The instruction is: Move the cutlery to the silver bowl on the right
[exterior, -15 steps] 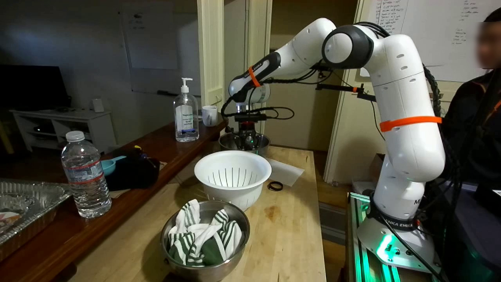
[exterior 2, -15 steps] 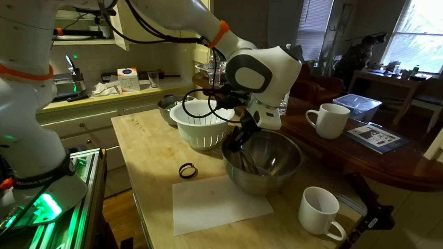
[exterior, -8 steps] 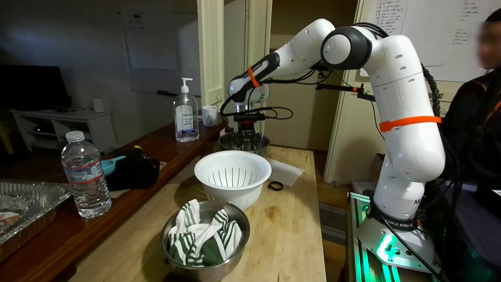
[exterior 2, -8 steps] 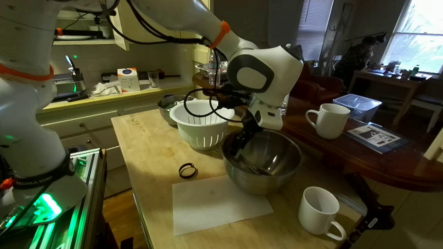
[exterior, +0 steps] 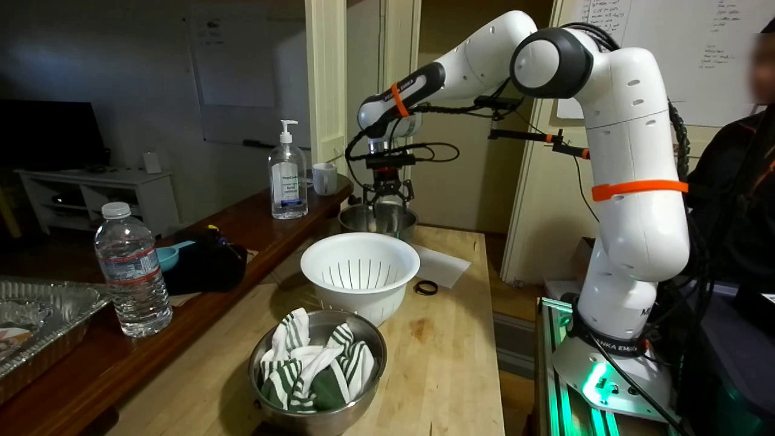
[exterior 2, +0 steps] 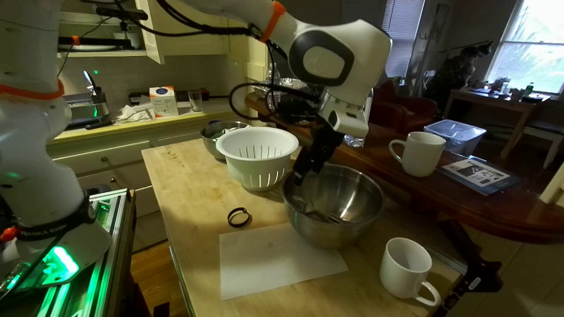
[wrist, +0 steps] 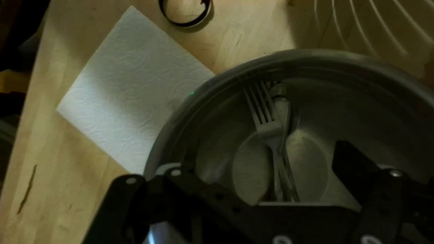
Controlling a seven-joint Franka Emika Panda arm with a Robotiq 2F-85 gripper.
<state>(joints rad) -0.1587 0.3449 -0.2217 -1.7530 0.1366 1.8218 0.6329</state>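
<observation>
The silver metal cutlery point(wrist: 274, 137) is lying inside the round shiny steel bowl point(exterior 2: 326, 234). The black end effector point(wrist: 266, 156) is hanging over it, fingers point(wrist: 349, 162) spread apart. The bowl is resting on the pale wooden tabletop point(exterior 2: 198, 189), near the white slotted colander point(exterior 2: 257, 171).

From where I stand, cutlery point(wrist: 273, 135) lies in a bowl point(exterior 2: 328, 233) toward the desk's point(exterior 2: 187, 189) right edge, a colander point(exterior 2: 257, 171) left of it, a mug point(exterior 2: 400, 274) by the far right corner.

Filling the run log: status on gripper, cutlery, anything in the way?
Gripper open over the silver bowl, nothing held. Cutlery lying inside, fork on top. Possible snag if swinging sideways: white colander close beside the bowl.
</observation>
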